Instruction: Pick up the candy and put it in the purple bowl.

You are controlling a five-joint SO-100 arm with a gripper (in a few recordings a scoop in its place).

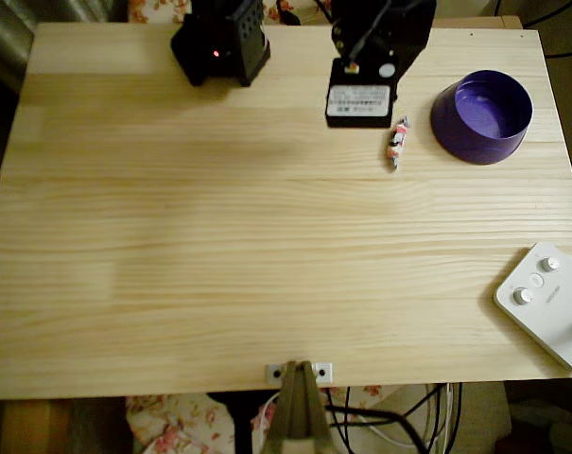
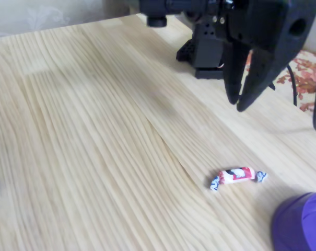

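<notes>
Near the far edge of the tabletop (image 1: 267, 236) in the overhead view, I see the candy (image 1: 397, 141) lying flat, just beside the purple bowl (image 1: 482, 116) toward the far right corner, not touching it. A white device with round knobs (image 1: 548, 303) sits at the right edge, toward the near corner. From the fixed view, I see the tool (image 2: 237, 104) hanging above the tabletop with its fingertips nearly together, gripping nothing. The candy (image 2: 237, 177) lies apart from it, near the purple bowl (image 2: 301, 225).
</notes>
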